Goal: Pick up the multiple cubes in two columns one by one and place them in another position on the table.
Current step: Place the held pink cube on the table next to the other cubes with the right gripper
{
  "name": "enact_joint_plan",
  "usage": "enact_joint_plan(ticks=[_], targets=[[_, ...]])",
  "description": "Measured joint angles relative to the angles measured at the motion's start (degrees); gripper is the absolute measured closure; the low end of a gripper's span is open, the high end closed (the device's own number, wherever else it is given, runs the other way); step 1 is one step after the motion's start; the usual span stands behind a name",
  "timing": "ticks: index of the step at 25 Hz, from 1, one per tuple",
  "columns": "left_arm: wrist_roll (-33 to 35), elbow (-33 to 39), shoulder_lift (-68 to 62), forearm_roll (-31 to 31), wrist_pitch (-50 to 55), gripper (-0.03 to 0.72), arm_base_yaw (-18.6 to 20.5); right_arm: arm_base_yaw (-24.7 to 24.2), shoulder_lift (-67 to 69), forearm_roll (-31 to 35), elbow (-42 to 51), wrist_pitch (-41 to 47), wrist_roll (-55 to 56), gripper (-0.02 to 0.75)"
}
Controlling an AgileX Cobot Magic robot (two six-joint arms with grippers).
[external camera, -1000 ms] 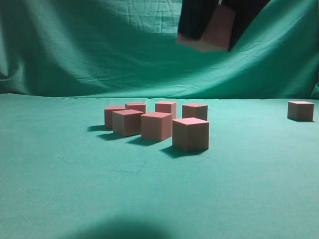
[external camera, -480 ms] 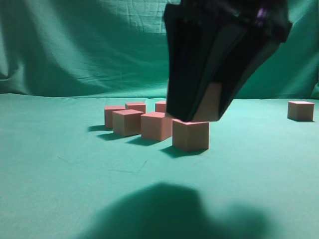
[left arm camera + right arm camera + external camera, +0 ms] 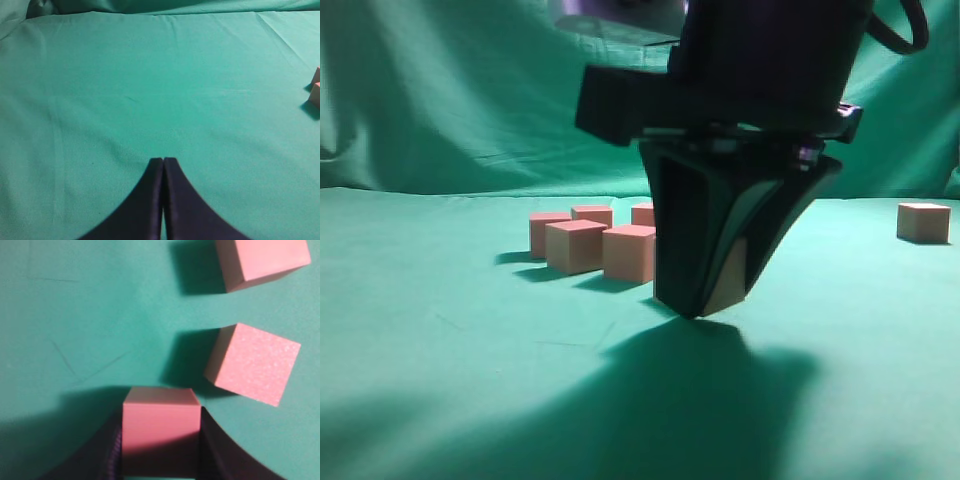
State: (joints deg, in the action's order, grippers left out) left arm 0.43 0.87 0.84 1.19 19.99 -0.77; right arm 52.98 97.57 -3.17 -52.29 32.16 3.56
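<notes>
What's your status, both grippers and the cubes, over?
Right gripper shut on a cube, low over the table. Left gripper shut, empty. Two other cubes close beside the held one; otherwise nothing in the way.

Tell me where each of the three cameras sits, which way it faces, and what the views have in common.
Exterior view: low, near table height, looking along the table at the cubes; the right gripper fills the middle, shut on a held cube.
Left wrist view: above bare cloth, looking down past the shut left gripper.
Right wrist view: looking straight down past its gripper at the held cube.
Shared: the exterior and right wrist views both show the held cube.
</notes>
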Motion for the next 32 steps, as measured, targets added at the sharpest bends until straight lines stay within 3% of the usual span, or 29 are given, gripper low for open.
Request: enact_joint_plan(ticks=[32], targets=[[0.0, 0.0, 0.0, 0.0, 0.0, 0.688, 0.0, 0.0, 2.63, -4.5, 0.0, -1.79, 3.66, 0.477]])
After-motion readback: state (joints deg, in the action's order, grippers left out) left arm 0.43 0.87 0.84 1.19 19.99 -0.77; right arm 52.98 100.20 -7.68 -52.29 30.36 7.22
